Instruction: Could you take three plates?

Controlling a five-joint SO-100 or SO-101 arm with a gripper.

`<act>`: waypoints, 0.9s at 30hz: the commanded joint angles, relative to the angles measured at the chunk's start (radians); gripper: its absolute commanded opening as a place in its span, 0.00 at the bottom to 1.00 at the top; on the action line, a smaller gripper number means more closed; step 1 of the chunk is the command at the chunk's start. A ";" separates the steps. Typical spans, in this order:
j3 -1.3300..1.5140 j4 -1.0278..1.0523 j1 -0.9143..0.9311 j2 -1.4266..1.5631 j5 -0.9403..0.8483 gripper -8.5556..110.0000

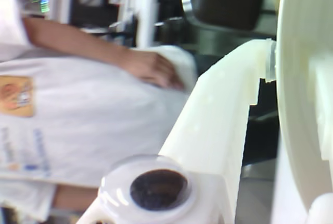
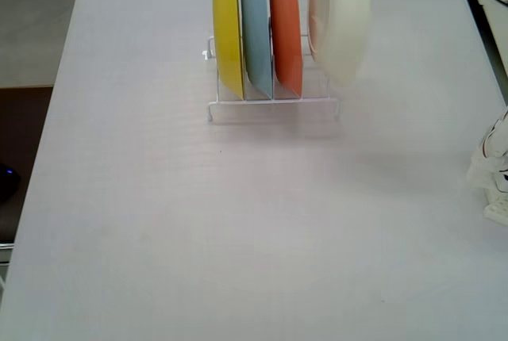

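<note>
At the fixed view's upper right, the gripper (image 1: pixel 260 73) fingers are clamped on the cream-white plate (image 2: pixel 341 16), lifted above the wire rack (image 2: pixel 274 107). Its thin rim hold could slip, or the plate could swing into the orange-red plate (image 2: pixel 286 28).

Tabletop (image 2: pixel 238 222): white, matte. White wire rack (image 2: pixel 274 107) stands directly on it near the far edge in the fixed view. White robot base part (image 2: pixel 492 174) at the right edge.
</note>
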 commanded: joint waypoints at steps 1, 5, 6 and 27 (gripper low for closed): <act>-0.181 0.054 -0.026 0.101 0.017 0.07; -0.189 0.084 -0.066 0.172 0.061 0.07; -0.189 0.087 -0.078 0.186 0.077 0.07; -0.135 -0.379 -0.500 0.118 0.169 0.07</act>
